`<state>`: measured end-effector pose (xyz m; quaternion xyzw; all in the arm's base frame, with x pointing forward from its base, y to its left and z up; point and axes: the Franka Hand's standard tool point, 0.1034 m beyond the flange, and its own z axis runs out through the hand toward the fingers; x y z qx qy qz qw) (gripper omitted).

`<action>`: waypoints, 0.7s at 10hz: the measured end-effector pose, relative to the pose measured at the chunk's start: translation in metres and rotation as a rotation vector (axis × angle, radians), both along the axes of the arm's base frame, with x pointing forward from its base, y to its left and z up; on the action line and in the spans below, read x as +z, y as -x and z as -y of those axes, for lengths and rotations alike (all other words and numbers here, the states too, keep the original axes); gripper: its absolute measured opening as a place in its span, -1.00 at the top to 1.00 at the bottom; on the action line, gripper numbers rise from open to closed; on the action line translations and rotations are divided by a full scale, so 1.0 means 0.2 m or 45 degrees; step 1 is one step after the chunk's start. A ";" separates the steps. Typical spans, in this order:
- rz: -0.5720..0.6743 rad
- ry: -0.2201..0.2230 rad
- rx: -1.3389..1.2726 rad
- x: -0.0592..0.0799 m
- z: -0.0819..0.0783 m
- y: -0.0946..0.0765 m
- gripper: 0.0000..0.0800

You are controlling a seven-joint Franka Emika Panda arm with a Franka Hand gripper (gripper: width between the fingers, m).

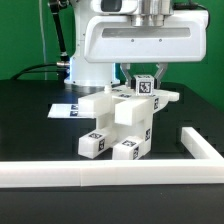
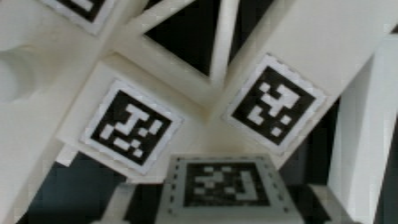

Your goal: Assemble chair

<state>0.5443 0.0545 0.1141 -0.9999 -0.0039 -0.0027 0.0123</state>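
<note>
The partly built white chair (image 1: 120, 120) stands in the middle of the black table, its blocky legs and bars carrying black-and-white tags. My gripper (image 1: 143, 82) hangs right above its top and is shut on a small tagged white chair part (image 1: 144, 86), which rests against the assembly. In the wrist view that part (image 2: 222, 185) sits between my dark fingers (image 2: 139, 195), its tag facing the camera. Two tagged chair faces (image 2: 128, 128) (image 2: 270, 102) lie just beyond it. The contact under the part is hidden.
A long white border rail (image 1: 110, 174) runs along the front of the table and turns back at the exterior view's right (image 1: 200, 147). The marker board (image 1: 66, 108) lies flat behind the chair on the exterior view's left. The robot base (image 1: 85, 60) stands at the back.
</note>
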 end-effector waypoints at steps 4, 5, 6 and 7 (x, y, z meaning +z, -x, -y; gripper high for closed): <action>-0.001 0.000 -0.034 0.00 0.00 0.00 0.32; -0.002 -0.002 -0.079 0.00 0.00 0.00 0.32; -0.004 -0.002 -0.186 0.00 0.00 0.00 0.32; -0.007 -0.003 -0.280 0.00 0.00 0.00 0.32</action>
